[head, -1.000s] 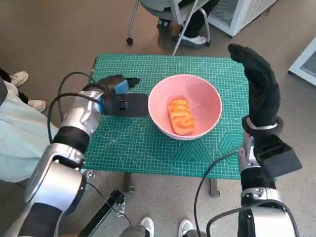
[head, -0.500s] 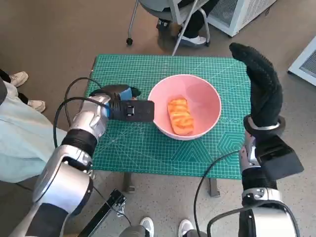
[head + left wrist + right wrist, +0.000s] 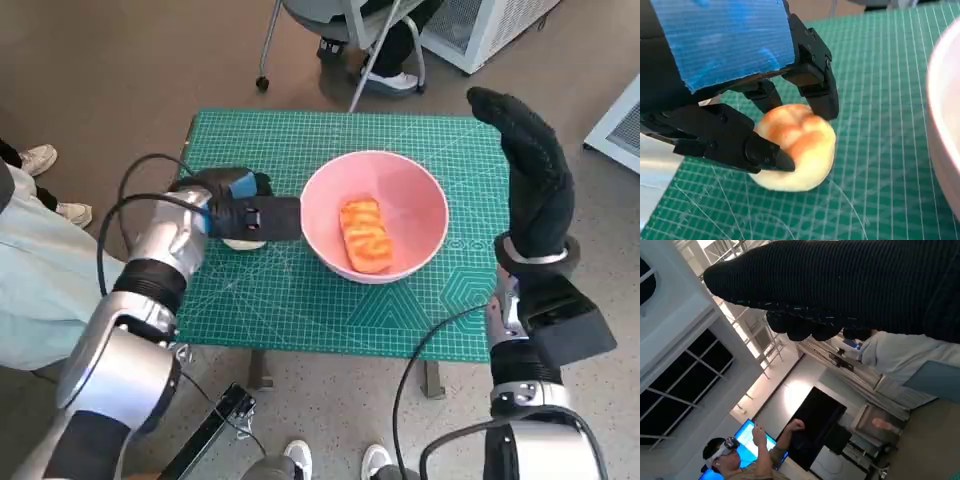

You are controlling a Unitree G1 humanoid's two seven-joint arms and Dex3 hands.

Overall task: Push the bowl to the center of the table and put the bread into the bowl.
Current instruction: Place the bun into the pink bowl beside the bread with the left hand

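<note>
A pink bowl (image 3: 422, 196) stands at the middle of the green mat (image 3: 300, 295); an orange-glazed bread (image 3: 366, 234) lies inside it. Left of the bowl a small round bun (image 3: 243, 243) rests on the mat. My left hand (image 3: 245, 210) is over it. In the left wrist view the black fingers (image 3: 815, 95) and thumb touch the bun (image 3: 797, 147) on opposite sides, with the bowl's rim (image 3: 946, 125) close by. My right hand (image 3: 530, 175) is raised flat above the table's right edge, fingers straight, holding nothing; its glove (image 3: 850, 285) covers the top of the right wrist view.
A chair with a seated person's legs (image 3: 375, 40) stands beyond the far edge. A shoe (image 3: 40, 158) and pale clothing are on the floor side at the left. A black bar (image 3: 215, 425) lies under the near edge. A person with a headset (image 3: 740, 460) shows in the right wrist view.
My left hand, stretched to the bowl's rim half a second ago, has drawn back left, and the bun now shows beneath it. Bowl and right hand are unmoved.
</note>
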